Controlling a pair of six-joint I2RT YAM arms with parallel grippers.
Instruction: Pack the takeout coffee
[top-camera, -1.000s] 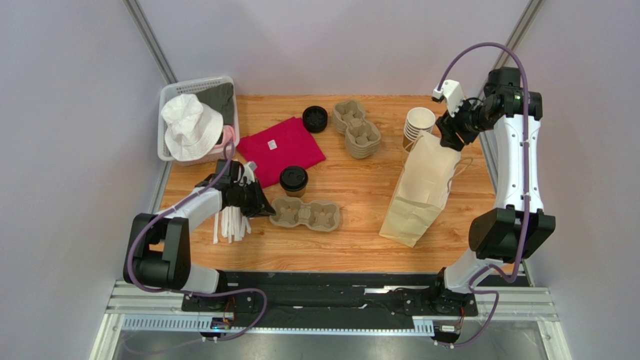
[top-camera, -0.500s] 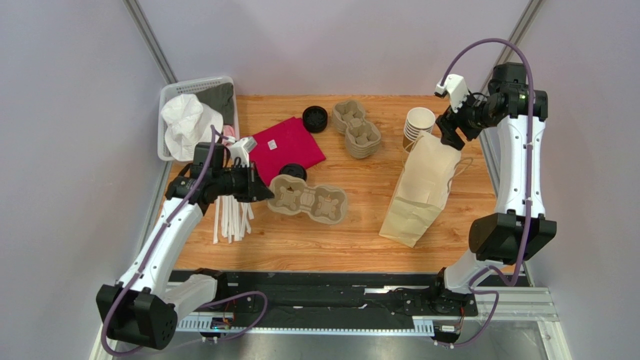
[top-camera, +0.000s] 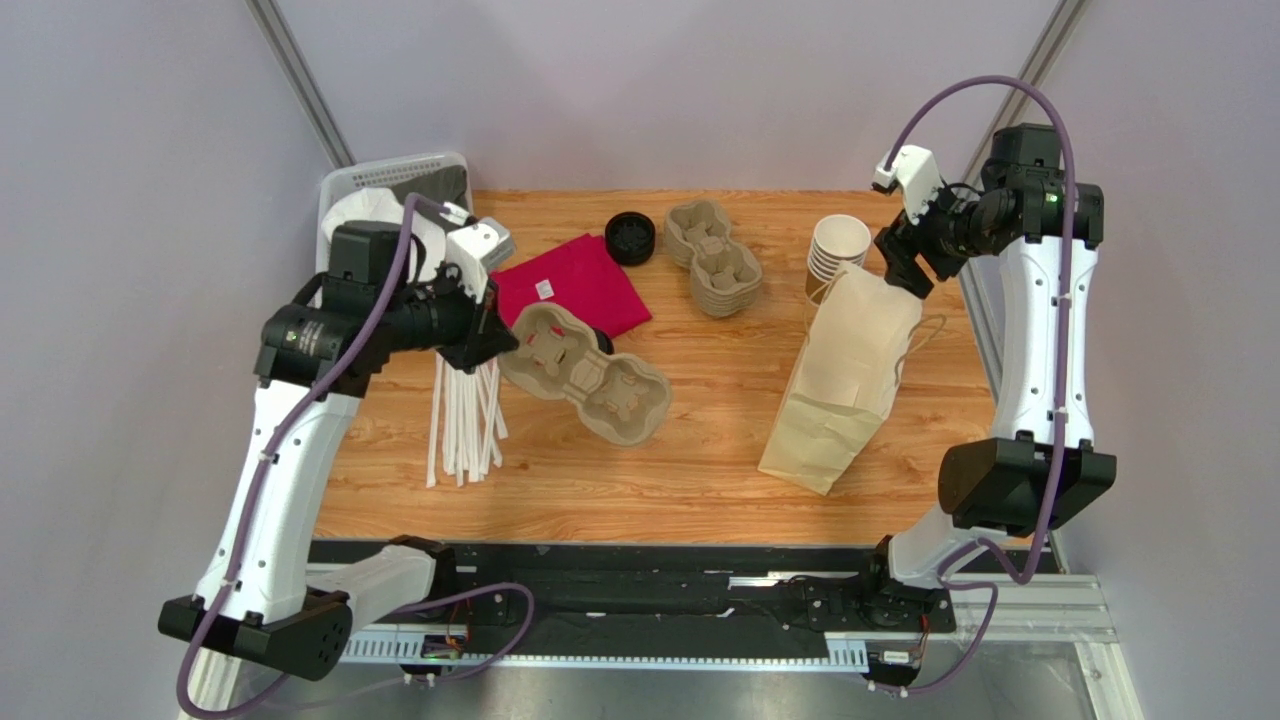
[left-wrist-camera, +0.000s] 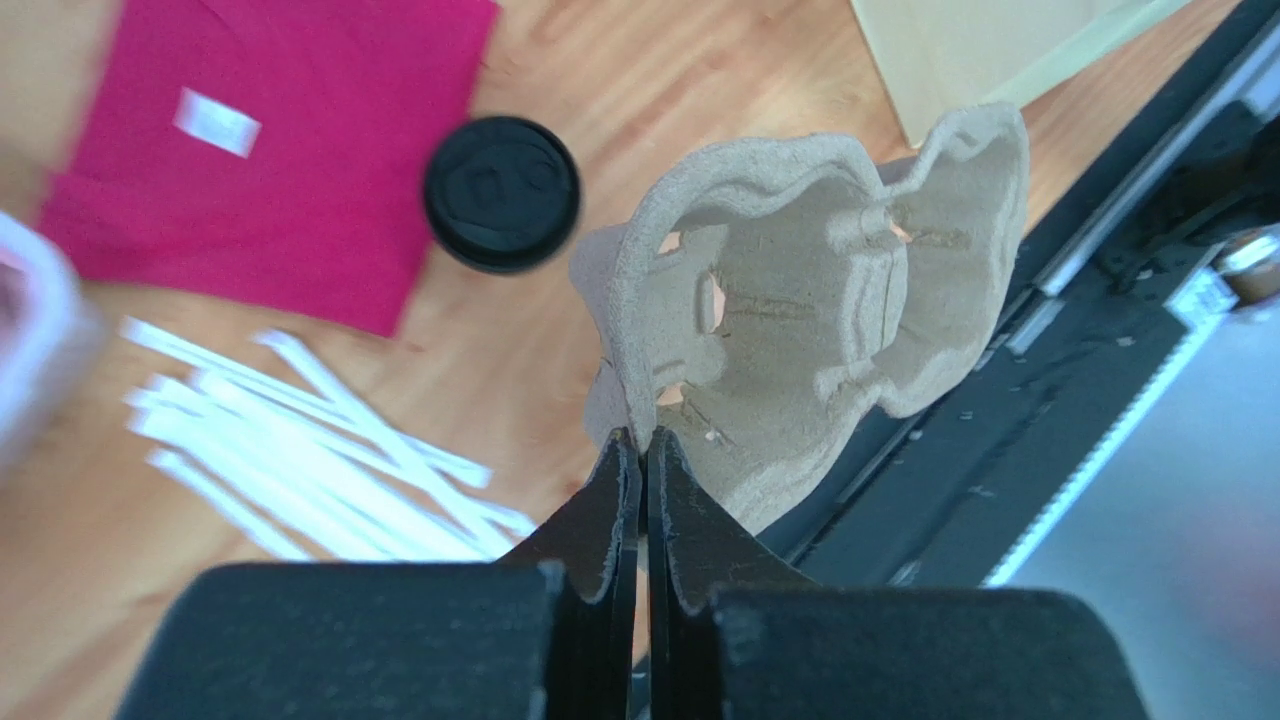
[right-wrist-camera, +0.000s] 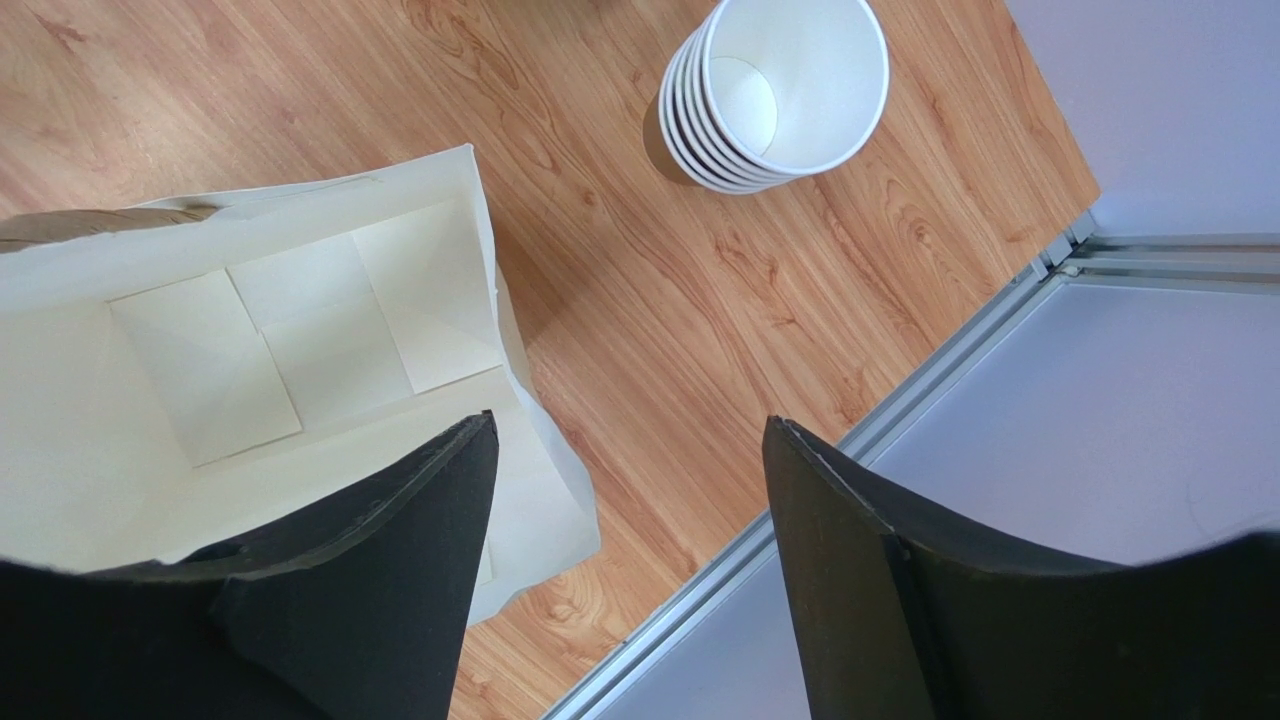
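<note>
The takeout coffee (left-wrist-camera: 501, 192) shows clearly only in the left wrist view, seen from above as a round black lid beside the red cloth (left-wrist-camera: 271, 135). In the top view the lifted carrier hides all but the edge of its lid. My left gripper (top-camera: 489, 342) (left-wrist-camera: 643, 443) is shut on the rim of a two-cup pulp carrier (top-camera: 586, 375) (left-wrist-camera: 812, 300) and holds it in the air above the table. My right gripper (top-camera: 897, 255) (right-wrist-camera: 631, 435) is open and empty, over the open mouth of the standing kraft paper bag (top-camera: 842, 375) (right-wrist-camera: 226, 345).
A stack of lidless paper cups (top-camera: 839, 248) (right-wrist-camera: 781, 90) stands behind the bag. A pile of pulp carriers (top-camera: 714, 255) and a loose black lid (top-camera: 630, 237) lie at the back. White straws (top-camera: 466, 420) lie at the left. A white basket (top-camera: 391, 162) stands at the back left.
My left arm has lifted the pulp carrier off the table and raised it up and back, so it now covers most of the coffee in the top view. The right arm has barely moved.
</note>
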